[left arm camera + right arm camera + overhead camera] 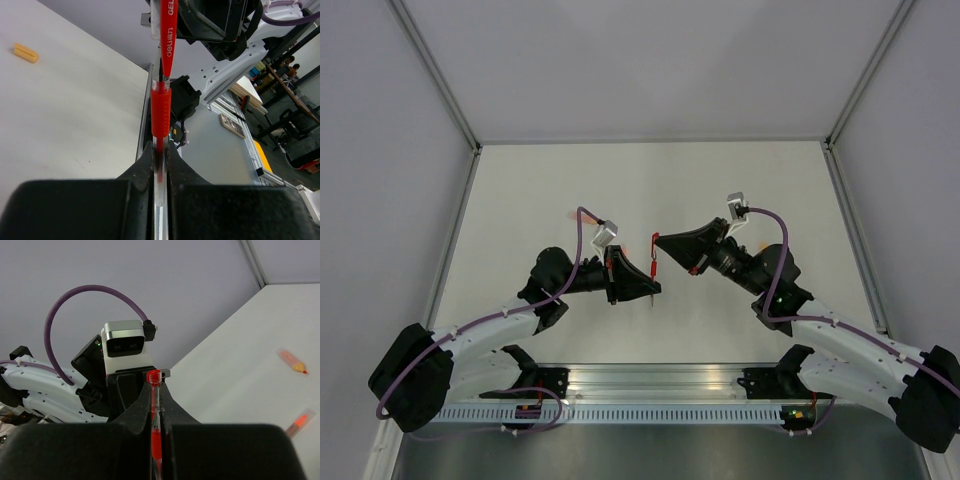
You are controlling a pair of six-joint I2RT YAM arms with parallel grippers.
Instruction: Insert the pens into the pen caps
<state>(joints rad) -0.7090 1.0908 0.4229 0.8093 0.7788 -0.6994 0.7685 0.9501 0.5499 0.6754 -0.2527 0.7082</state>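
My left gripper (160, 147) is shut on a pen with a clear barrel and a red grip section (161, 112). The pen points away from me. A red pen cap (168, 35) printed "deli GEL" sits in line over the pen's far end, and the two touch or overlap. My right gripper (156, 390) is shut on that cap (154, 377) and faces the left gripper. In the top view the left gripper (653, 288) and right gripper (657, 241) meet above the table's middle, with the red pen and cap (654, 264) between them.
An orange cap (25, 52) lies on the white table (65, 125). In the right wrist view a short clear-and-orange piece (292, 361) and a clear-and-red one (299, 421) lie on the table. The grey walls stand close on three sides.
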